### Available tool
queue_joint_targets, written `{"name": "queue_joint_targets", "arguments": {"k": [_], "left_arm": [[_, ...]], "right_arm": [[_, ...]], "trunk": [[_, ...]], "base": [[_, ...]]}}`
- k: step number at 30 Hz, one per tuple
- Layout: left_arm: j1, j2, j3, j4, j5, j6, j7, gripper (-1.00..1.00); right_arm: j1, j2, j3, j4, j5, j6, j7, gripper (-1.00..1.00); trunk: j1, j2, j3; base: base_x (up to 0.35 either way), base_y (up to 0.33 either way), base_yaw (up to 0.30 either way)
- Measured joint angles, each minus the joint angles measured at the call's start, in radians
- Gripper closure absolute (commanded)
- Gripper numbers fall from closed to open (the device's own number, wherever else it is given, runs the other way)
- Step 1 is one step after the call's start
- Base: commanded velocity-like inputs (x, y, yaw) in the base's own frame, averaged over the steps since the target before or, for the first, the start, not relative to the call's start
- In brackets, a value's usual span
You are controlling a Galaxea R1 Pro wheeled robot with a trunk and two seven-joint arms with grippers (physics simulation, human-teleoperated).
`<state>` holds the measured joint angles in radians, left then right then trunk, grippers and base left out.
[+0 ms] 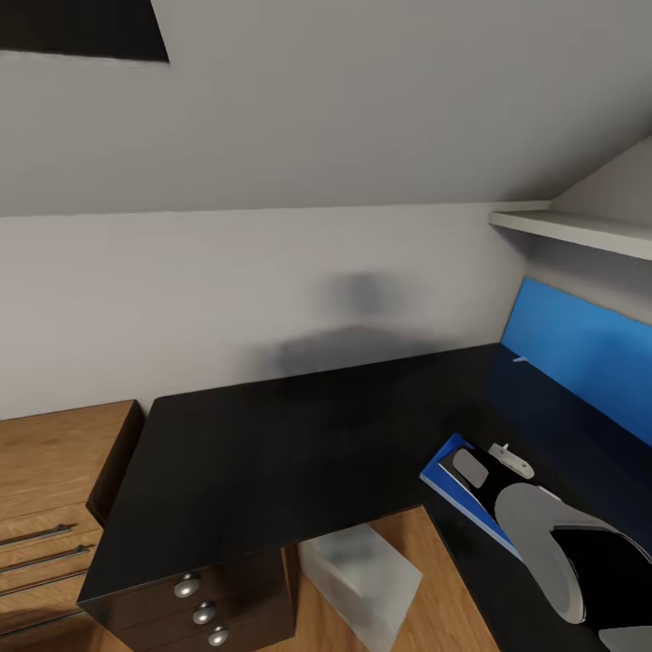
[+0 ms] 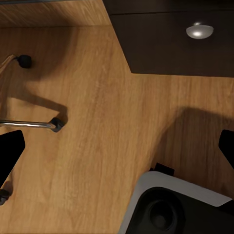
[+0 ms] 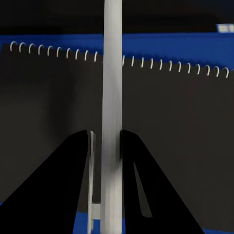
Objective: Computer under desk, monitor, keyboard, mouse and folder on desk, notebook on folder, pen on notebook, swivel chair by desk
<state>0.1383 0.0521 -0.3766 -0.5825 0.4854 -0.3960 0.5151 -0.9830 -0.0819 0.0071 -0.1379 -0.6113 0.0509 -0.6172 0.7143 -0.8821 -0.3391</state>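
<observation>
My right gripper (image 3: 106, 141) is shut on the thin white pen (image 3: 112, 73), holding it just above the dark spiral-bound notebook (image 3: 170, 122). The notebook lies on the blue folder (image 3: 161, 48). In the head view the folder (image 1: 444, 484) rests on the right wing of the black desk (image 1: 299, 435), with my right gripper (image 1: 493, 471) over it. The light-grey computer (image 1: 362, 589) stands under the desk. My left gripper (image 2: 117, 151) hangs open over the wooden floor, near a chrome leg of the swivel chair (image 2: 29, 124). Monitor, keyboard and mouse are out of view.
A light wooden chest (image 1: 54, 489) with bar handles stands left of the desk. The desk's drawer unit with round silver knobs (image 1: 187, 586) faces me. A blue back panel (image 1: 580, 349) and a white shelf (image 1: 580, 231) rise at the right. My base (image 2: 175, 209) is below the left gripper.
</observation>
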Motion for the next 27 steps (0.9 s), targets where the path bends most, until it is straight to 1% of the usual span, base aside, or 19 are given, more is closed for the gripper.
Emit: {"name": "queue_joint_targets", "arguments": {"k": [12,23,27], "left_arm": [[0.0,0.0,0.001,0.0,0.0,0.0,0.0,-1.0],[0.0,0.0,0.001,0.0,0.001,0.0,0.0,-1.0],[0.0,0.0,0.001,0.0,0.001,0.0,0.0,-1.0]], "right_arm": [[0.0,0.0,0.0,0.0,0.0,-0.001,0.0,1.0],[0.0,0.001,0.0,0.0,0.001,-0.002,0.0,1.0],[0.0,0.001,0.0,0.0,0.001,-0.002,0.0,1.0]], "trunk": [[0.0,0.0,0.0],[0.042,-0.077,-0.034],[0.042,-0.077,-0.035]], "base": [[0.0,0.0,0.0],[0.0,0.0,0.0],[0.0,0.0,0.0]]}}
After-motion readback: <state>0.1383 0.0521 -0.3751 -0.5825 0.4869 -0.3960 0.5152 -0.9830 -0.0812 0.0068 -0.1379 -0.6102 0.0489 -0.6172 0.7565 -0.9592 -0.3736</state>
